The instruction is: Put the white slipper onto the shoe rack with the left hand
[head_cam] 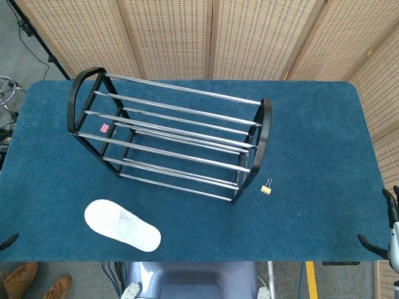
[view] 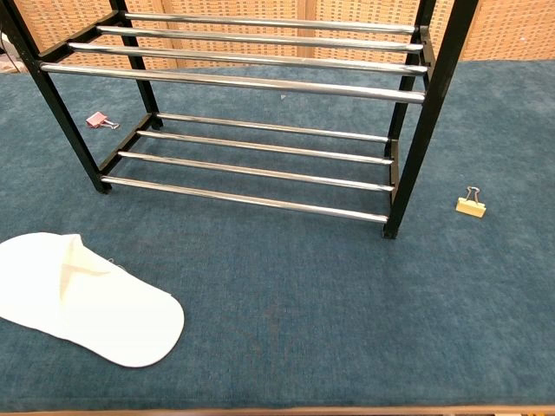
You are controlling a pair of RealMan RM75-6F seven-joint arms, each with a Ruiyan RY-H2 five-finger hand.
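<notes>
The white slipper (head_cam: 122,225) lies flat on the blue table in front of the rack's left end, its toe pointing left; the chest view has the slipper (view: 87,299) at lower left. The black and chrome shoe rack (head_cam: 169,132) stands upright mid-table, seen close up as the rack (view: 260,82) in the chest view, and its shelves hold nothing. Of my left hand (head_cam: 8,242) only a dark tip shows at the left edge, well left of the slipper. My right hand (head_cam: 385,232) sits at the right edge with fingers apart and holds nothing. The chest view shows neither hand.
A tan binder clip (head_cam: 266,187) lies on the cloth just right of the rack's front foot, also the tan clip (view: 471,204). A pink binder clip (head_cam: 104,128) sits by the rack's left end, the pink clip (view: 101,120). Wicker screens (head_cam: 212,37) stand behind the table.
</notes>
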